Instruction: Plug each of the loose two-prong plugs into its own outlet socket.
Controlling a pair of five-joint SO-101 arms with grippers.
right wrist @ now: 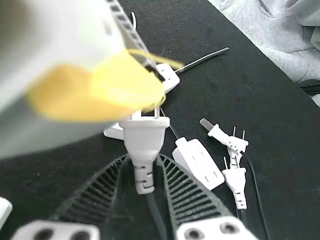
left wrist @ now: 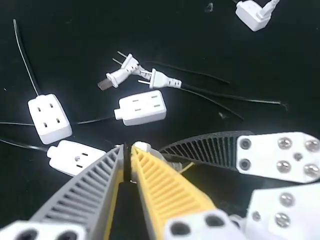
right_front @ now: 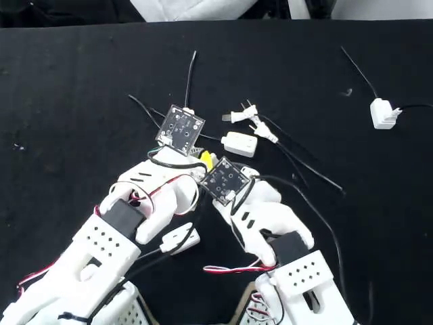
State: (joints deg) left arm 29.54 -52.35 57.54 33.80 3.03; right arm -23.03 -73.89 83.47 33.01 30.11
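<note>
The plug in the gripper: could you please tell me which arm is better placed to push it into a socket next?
Right, probably. The right gripper is shut on the plug, prongs pointing out ahead, with a socket lying close by. The left gripper is shut beside it.

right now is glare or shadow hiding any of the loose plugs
High view: even light, no glare, white loose plugs stand out on the black table. Left wrist view: the same, no hard shadows. Right wrist view: plug in the right end effector bright, prongs visible.
</note>
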